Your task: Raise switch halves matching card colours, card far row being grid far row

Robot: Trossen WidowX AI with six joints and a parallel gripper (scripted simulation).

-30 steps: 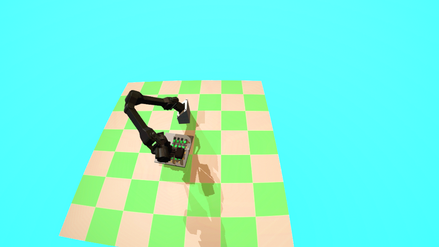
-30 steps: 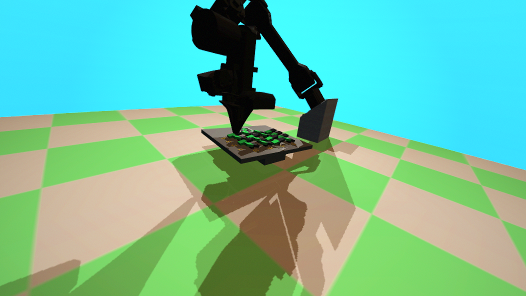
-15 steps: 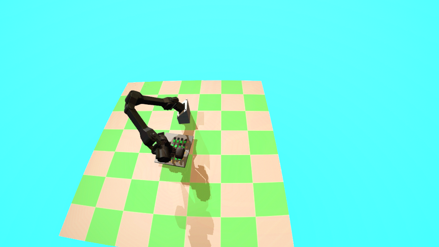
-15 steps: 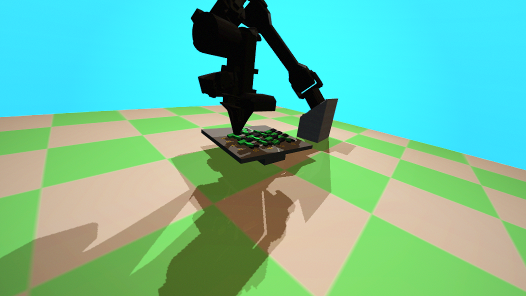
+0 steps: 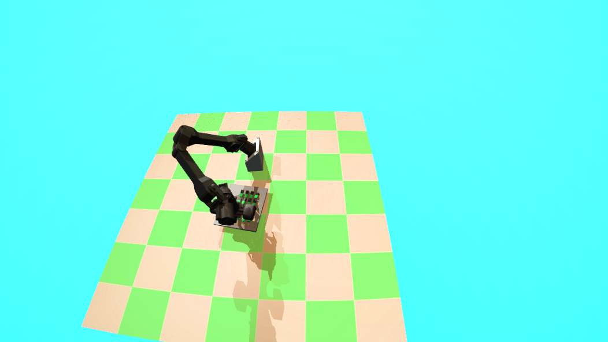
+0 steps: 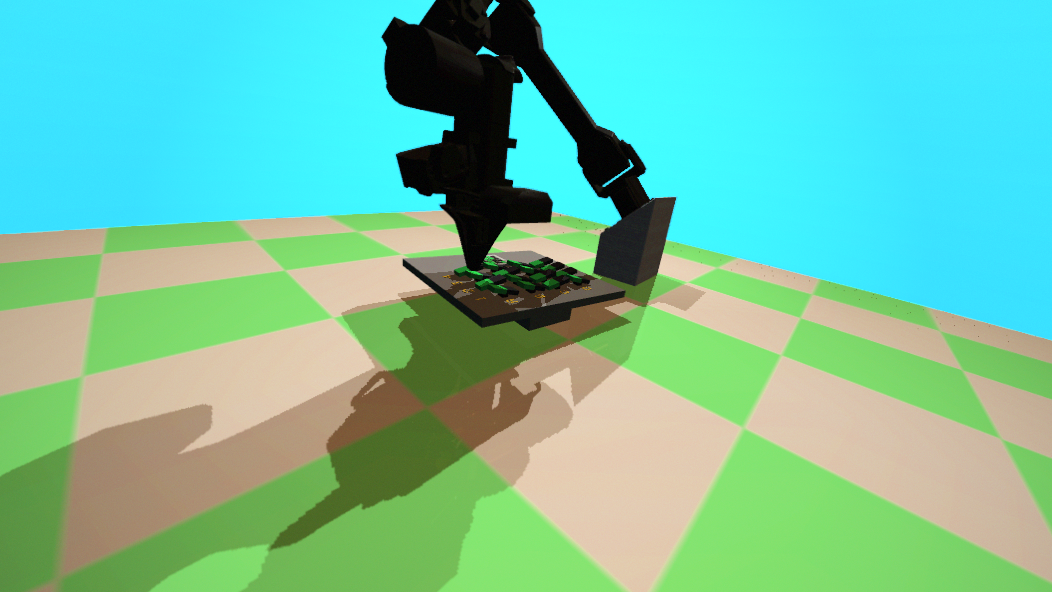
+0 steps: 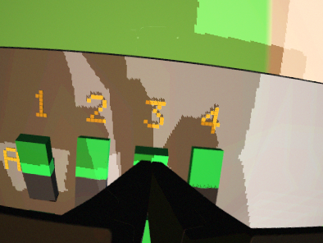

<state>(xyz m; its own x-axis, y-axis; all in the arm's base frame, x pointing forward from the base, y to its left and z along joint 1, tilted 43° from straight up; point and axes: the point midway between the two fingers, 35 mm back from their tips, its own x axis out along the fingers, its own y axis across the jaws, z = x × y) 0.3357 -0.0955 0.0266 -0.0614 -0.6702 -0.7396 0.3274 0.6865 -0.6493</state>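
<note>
The clenched claw (image 5: 245, 218) (image 6: 474, 266) (image 7: 150, 171) is at switch 3 (image 7: 151, 151) in row A, hiding its near half. The panel (image 5: 262, 200) (image 6: 441, 289) (image 7: 283, 164) sits before the base block (image 5: 255, 163) (image 6: 632, 246).

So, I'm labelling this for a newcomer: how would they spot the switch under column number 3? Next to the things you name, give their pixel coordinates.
On the panel (image 5: 261, 196) (image 6: 441, 276), find the orange 3 (image 7: 155, 113). The switch (image 7: 143, 157) lies just below it, the only one partly covered by the closed jaws' tips.

Your robot arm (image 5: 189, 167) (image 6: 562, 92) wears glossy black on its angular links and bulky, rounded joint housings, rising from a dark grey, slant-topped base block (image 5: 254, 164) (image 6: 638, 246).
</note>
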